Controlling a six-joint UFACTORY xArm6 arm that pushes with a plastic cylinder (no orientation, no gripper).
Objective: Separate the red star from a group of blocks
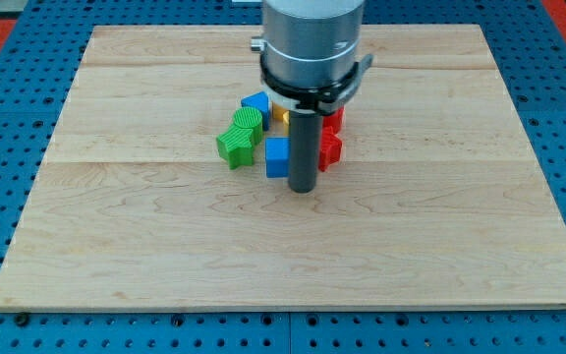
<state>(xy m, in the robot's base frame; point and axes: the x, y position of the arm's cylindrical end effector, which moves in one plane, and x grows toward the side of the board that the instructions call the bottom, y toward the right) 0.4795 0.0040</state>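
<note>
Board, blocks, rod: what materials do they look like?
Board: pale wood, matte, with visible grain and plank seams. Green block and blue cube: probably plastic or painted wood, solid saturated colour. Rod, down to my tip: dark, smooth, likely metal or plastic.

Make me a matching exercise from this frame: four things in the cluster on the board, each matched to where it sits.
Things
1. green block
2. blue cube
3. red star
4. my tip

Places
A. right of the rod, partly hidden behind it
B. the cluster's left end
C. nearest the view's bottom, below the blocks
D. touching the rod's left side in the image

Pairs: 1-B, 2-D, 3-A, 4-C

Another blue block and a yellow one sit behind, under the arm's housing.
</note>
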